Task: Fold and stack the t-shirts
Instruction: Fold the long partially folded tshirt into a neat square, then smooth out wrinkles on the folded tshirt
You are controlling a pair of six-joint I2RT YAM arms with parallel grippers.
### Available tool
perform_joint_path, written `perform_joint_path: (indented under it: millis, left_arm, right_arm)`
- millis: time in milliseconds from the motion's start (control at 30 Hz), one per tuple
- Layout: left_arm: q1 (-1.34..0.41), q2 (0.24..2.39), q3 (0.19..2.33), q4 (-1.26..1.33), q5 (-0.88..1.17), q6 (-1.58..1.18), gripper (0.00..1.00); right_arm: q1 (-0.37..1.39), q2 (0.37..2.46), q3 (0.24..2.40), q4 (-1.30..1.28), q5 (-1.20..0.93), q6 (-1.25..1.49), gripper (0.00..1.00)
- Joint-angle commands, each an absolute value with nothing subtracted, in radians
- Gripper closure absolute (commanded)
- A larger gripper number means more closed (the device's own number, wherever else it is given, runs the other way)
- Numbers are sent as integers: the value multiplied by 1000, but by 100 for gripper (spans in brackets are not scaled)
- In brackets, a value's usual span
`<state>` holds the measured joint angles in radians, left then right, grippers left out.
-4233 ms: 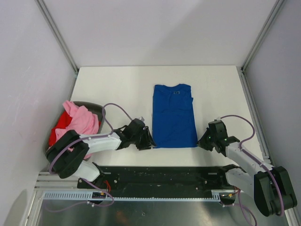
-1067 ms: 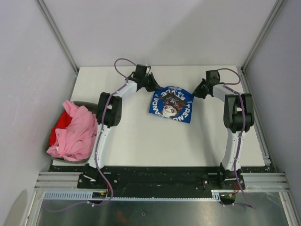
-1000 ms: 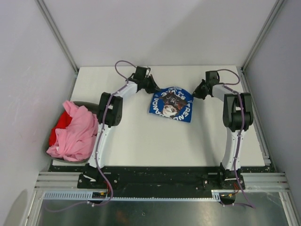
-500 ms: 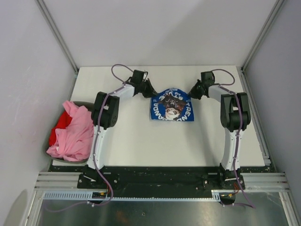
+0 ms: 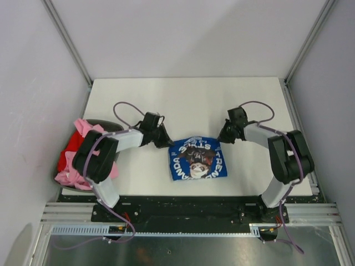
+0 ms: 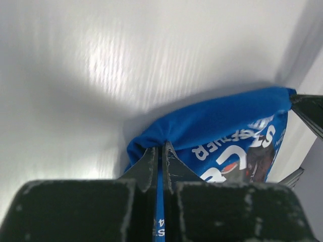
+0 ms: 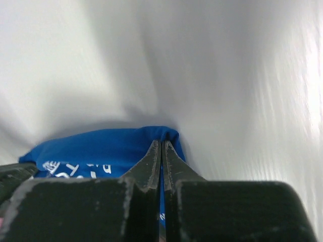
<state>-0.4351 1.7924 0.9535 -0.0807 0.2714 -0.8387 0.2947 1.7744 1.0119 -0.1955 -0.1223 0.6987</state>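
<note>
Folding in hand: a royal blue cloth t-shirt (image 5: 198,159) with white lettering and a round printed graphic is doubled over with the print showing. It sits near the near edge of the white tabletop (image 5: 183,100), about midway between the left and right edges.
Left gripper: the left gripper (image 5: 165,142) has its jaws pinched tight on the shirt's far left corner.
Right gripper: the right gripper (image 5: 221,137) has its jaws clamped on the far right corner, with the fold edge stretched between the two.
Contact: the shirt's lower part lies on the tabletop.
Waiting: a crumpled light pink t-shirt (image 5: 82,125) and a red t-shirt (image 5: 69,147) are heaped in a dark grey basket (image 5: 110,125) at the left edge.
Done: the first shirt looks partly folded.
Left: probably releasing it flat, then folding the two others and stacking all three.
</note>
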Motion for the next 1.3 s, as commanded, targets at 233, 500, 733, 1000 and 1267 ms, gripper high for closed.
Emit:
perform_joint_path:
  millis: [233, 500, 733, 1000, 1267]
  left_arm:
    - [-419, 1529, 794, -40, 193, -822, 99]
    - [-379, 1639, 903, -40, 227, -781, 100]
    - [-332, 1636, 933, -52, 232, -730, 47]
    - [-370, 1460, 885, -109, 270, -703, 48]
    - [-607, 1363, 739, -112, 266, -813, 90]
  right_arm:
    - [292, 1496, 915, -293, -9, 662, 100]
    - [249, 1581, 979, -241, -64, 645, 100]
    - [228, 1614, 1081, -288, -57, 575, 56]
    - [344, 1526, 1101, -390, -7, 574, 59]
    - [496, 1578, 1101, -310, -22, 602, 68]
